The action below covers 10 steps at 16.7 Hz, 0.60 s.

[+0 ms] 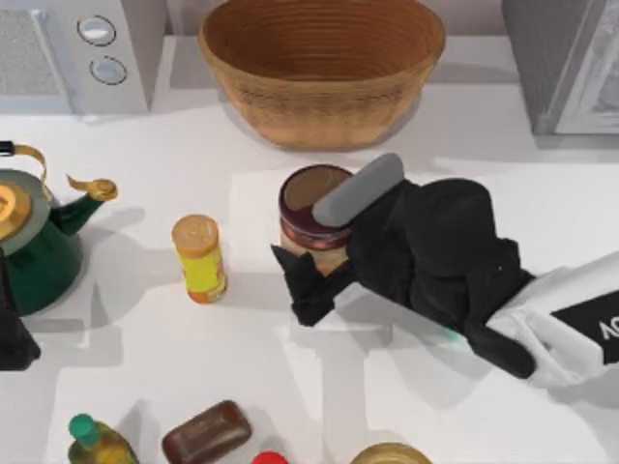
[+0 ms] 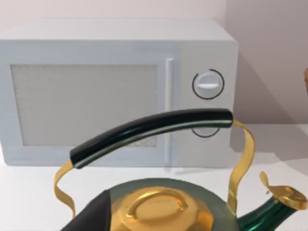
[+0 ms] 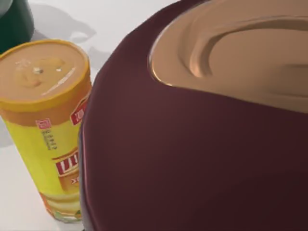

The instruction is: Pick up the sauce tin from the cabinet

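Note:
The sauce tin [image 1: 311,198], short and wide with a maroon rim and a tan label, stands upright on the white table in the middle of the top view. It is not in the cabinet [image 1: 566,68], the grey unit at the back right corner. My right gripper [image 1: 324,237] reaches in from the right and sits right at the tin, its black body covering the tin's right side. The right wrist view looks very closely at the tin's maroon top [image 3: 192,144]. My left arm [image 1: 12,333] is parked at the table's left edge beside the kettle.
A yellow tube [image 1: 199,258] with an orange cap stands just left of the tin. A wicker basket [image 1: 322,68] sits behind it, a microwave [image 1: 77,48] at the back left, and a green and gold kettle [image 1: 34,232] at the left. Bottles and a brown block [image 1: 206,432] line the front edge.

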Available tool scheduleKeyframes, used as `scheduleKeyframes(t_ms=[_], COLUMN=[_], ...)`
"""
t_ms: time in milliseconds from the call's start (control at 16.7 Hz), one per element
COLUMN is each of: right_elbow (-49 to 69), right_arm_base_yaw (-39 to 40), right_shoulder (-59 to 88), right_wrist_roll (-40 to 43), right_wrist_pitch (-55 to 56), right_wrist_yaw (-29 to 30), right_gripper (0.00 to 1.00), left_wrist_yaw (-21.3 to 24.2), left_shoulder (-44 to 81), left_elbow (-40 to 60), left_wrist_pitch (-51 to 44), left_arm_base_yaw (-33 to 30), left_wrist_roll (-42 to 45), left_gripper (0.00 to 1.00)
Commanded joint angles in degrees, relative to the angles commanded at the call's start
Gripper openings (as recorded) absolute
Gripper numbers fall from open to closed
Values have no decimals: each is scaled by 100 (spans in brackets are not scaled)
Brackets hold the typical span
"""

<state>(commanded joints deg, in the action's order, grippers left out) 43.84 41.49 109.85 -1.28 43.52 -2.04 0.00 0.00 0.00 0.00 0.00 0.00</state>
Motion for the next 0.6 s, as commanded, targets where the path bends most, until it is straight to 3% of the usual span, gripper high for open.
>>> scheduleKeyframes(t_ms=[120,600], right_elbow=[0,0], right_arm_base_yaw=[0,0], right_shoulder=[0,0], right_wrist_roll=[0,0], right_wrist_pitch=[0,0], right_wrist_yaw=[0,0], right_gripper=[0,60], left_wrist_yaw=[0,0], left_shoulder=[0,0], left_elbow=[0,0], left_wrist_pitch=[0,0], left_arm_base_yaw=[0,0], left_wrist_roll=[0,0], left_gripper=[100,100])
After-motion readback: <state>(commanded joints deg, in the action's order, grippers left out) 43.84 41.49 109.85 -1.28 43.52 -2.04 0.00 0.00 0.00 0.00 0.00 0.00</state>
